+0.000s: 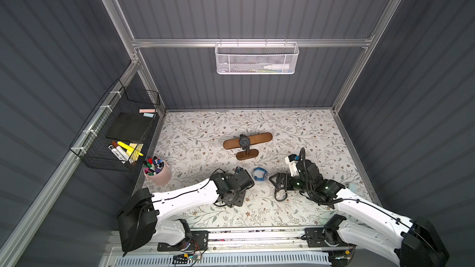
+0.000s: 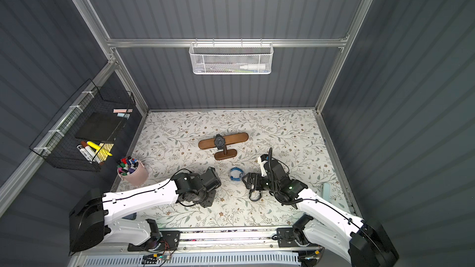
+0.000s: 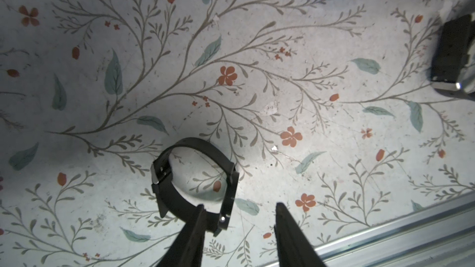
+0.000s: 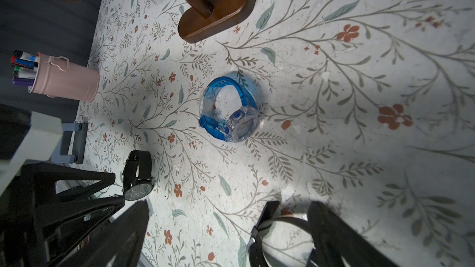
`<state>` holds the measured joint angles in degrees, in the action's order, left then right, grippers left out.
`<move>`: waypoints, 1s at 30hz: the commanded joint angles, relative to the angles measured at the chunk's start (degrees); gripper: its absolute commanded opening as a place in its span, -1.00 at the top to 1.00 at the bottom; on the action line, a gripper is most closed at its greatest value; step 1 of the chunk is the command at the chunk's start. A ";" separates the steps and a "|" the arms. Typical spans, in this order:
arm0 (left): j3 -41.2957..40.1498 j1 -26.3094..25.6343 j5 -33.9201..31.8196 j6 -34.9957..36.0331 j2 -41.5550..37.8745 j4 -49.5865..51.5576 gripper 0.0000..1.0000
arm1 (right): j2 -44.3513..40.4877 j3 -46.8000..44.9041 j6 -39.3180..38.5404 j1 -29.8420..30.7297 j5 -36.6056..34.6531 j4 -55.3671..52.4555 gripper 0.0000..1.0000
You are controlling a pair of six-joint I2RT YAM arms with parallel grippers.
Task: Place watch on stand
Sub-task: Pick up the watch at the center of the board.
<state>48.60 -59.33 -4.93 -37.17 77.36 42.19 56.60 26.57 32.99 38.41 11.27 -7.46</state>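
Top views both show you the floral desk [image 1: 295,129], the largest item, which carries all the rest. Near its middle the stand [image 1: 259,137] is upright: a dark brown bar with rounded ends on a thin post and oval base. A chunky black watch [image 1: 244,141] is wrapped round the bar near its middle, above the post. The pink cup [image 1: 160,175], full of markers, stands at the desk's left edge. The blue watch [image 1: 260,174], closed into a loop, lies on the desk between the two arms' wrists, near the stand's base but apart from it.

Left wrist view: the left tool [image 3: 239,206] has its jaws parted and grasps nothing. You see the slim black watch [image 3: 167,193] on edge on the desk, its case between the fingers. One fingertip overlaps the strap, seemingly without contact.

Right wrist view: the right tool [image 4: 228,204] is spread wide and released. A dark-strapped watch [image 4: 268,211] lies between its fingers, close beside one.
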 commanded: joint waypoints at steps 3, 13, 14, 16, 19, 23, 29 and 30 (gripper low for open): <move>-1.91 -0.43 -1.06 -0.93 0.74 -1.21 0.15 | -0.17 1.00 -0.25 0.34 -0.46 -0.97 -0.98; -2.89 -0.43 0.45 0.25 3.32 -3.65 0.28 | -0.19 1.09 -0.45 0.34 -0.66 -1.64 -0.98; -3.05 -0.43 0.45 0.25 3.31 -3.70 0.28 | -0.18 1.07 -0.44 0.34 -0.69 -1.60 -0.98; -3.54 -0.43 0.58 0.17 3.15 -3.70 0.29 | -0.10 1.04 -0.47 0.32 -0.80 -1.53 -0.98; -4.34 -0.43 0.62 0.14 2.96 -3.70 0.30 | 0.05 1.03 -0.56 0.32 -0.64 -1.59 -0.98; -5.38 -0.43 0.98 -0.14 2.62 -4.77 0.35 | 0.35 1.27 -0.64 0.34 -0.59 -1.41 -0.98; -5.79 -0.43 1.55 -0.54 2.35 -5.06 0.55 | 0.35 1.18 -0.56 0.35 -0.47 -1.22 -0.98; -5.80 -0.48 2.09 -0.54 2.35 -5.19 0.61 | 0.38 1.26 -0.62 0.34 -0.48 -1.21 -0.98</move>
<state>43.29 -59.33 -3.77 -37.56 80.16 37.23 56.73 26.61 32.80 38.41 11.27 -8.38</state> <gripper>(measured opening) 0.208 0.989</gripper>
